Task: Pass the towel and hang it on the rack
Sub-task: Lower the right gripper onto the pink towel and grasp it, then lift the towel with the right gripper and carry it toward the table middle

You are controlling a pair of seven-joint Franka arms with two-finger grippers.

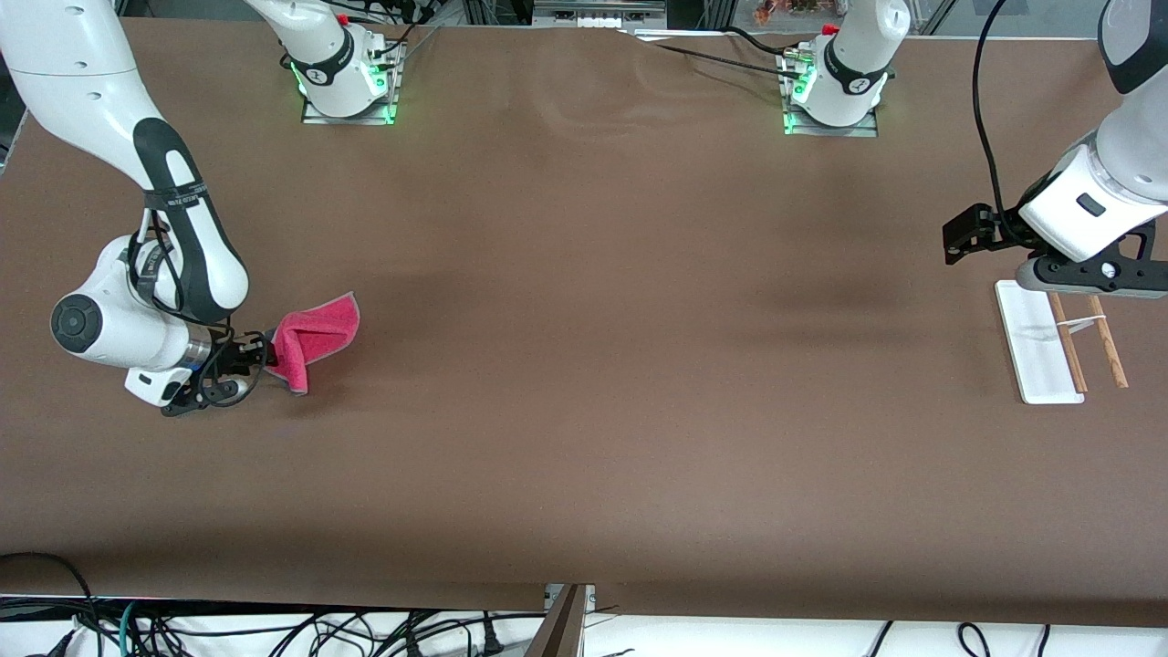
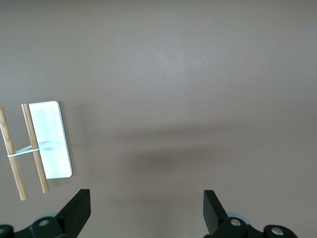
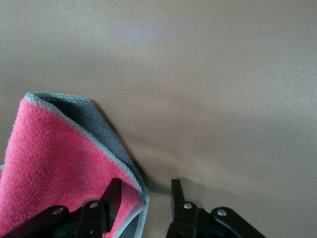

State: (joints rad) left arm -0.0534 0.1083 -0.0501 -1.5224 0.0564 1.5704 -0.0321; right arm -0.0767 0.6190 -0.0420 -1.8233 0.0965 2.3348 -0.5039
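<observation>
The towel (image 1: 319, 333) lies crumpled at the right arm's end of the table, pink-red face up, with a fold showing its dark grey face. My right gripper (image 1: 265, 351) is low at the towel's edge. In the right wrist view its jaws (image 3: 143, 191) stand apart around the stitched fold of the towel (image 3: 59, 163), which touches one finger and leaves a gap to the other. The rack (image 1: 1031, 338), with its white base and two wooden rods (image 1: 1109, 351), stands at the left arm's end. My left gripper (image 1: 954, 239) hovers open and empty beside the rack (image 2: 49, 141), toward the table's middle.
Brown tabletop spans between the towel and the rack. The two arm bases (image 1: 347, 82) stand along the edge farthest from the front camera. Cables (image 1: 712, 55) run at that edge, near the left arm's base.
</observation>
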